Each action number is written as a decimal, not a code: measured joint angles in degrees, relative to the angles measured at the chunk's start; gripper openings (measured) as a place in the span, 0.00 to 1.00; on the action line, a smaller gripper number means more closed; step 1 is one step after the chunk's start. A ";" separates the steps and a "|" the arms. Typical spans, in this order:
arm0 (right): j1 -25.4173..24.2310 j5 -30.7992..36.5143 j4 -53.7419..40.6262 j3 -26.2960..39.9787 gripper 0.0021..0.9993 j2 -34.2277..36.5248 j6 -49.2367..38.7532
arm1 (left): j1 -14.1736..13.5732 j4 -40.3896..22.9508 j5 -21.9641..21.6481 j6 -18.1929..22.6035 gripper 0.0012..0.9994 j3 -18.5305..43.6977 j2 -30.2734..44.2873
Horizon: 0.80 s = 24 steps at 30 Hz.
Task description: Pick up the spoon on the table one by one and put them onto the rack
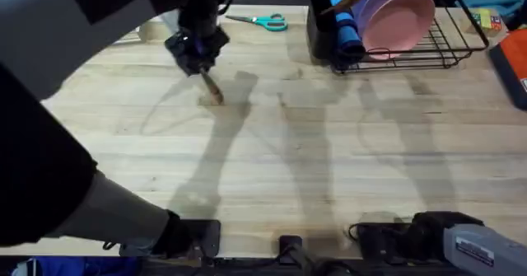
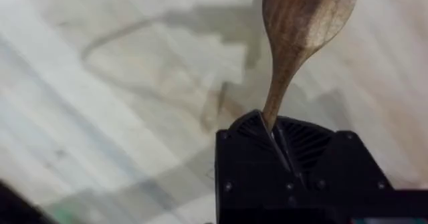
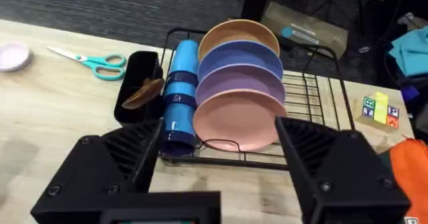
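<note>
Overhead, the left gripper (image 1: 200, 55) has its jaws clenched on a spoon (image 1: 212, 88), held just above the surface (image 1: 329, 161), well apart from the rack (image 1: 428, 49). Right gripper (image 3: 221, 160) faces the rack, jaws released, grasping nothing.

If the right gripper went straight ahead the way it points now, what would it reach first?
Probably the rack: the open right gripper faces the pink plate and blue cup at its front, though depth is unclear.
</note>
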 joint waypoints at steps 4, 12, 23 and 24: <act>0.00 0.00 0.00 0.00 1.00 0.00 -0.02 | -3.84 5.59 -0.45 -0.24 0.04 1.58 0.00; 0.00 0.00 -0.03 0.00 1.00 0.00 -0.02 | -11.23 25.56 -3.91 2.34 0.04 2.19 0.00; 0.00 0.00 -0.56 0.00 1.00 0.00 -0.02 | -16.07 49.52 -7.27 12.98 0.04 2.25 0.00; 0.00 0.00 -0.89 0.00 1.00 0.00 -0.02 | -16.07 50.67 -7.39 13.34 0.04 2.25 0.00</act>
